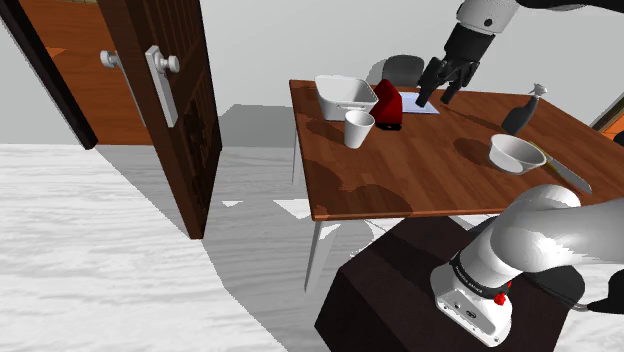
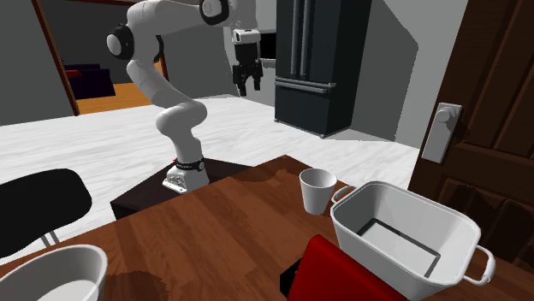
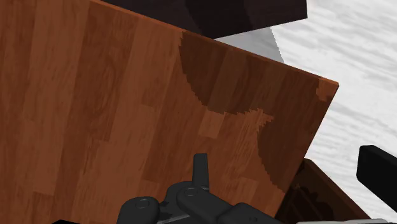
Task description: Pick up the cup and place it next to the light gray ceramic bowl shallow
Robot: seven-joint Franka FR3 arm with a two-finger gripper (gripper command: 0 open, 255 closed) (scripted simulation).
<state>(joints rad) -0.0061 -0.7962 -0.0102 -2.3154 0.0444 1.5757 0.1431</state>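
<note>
While the pincer (image 1: 438,97) hangs high with its jaws apart, the cup (image 1: 358,128) stands on the surface (image 1: 420,170) just beside a red appliance (image 1: 388,102), which a careless descent might knock.

The counter (image 1: 420,180) is reddish-brown wood with plank grain. On it, the cup (image 1: 358,129) and the tub (image 1: 345,103) are white, the box (image 1: 388,105) is red, the bowl (image 1: 512,152) is pale grey and the bottle (image 1: 519,117) is black. Above the counter, the end effector (image 1: 438,97) is all black. Beside the counter, the floor (image 1: 120,250) is white with grey streaks and the door (image 1: 185,150) is dark brown.
</note>
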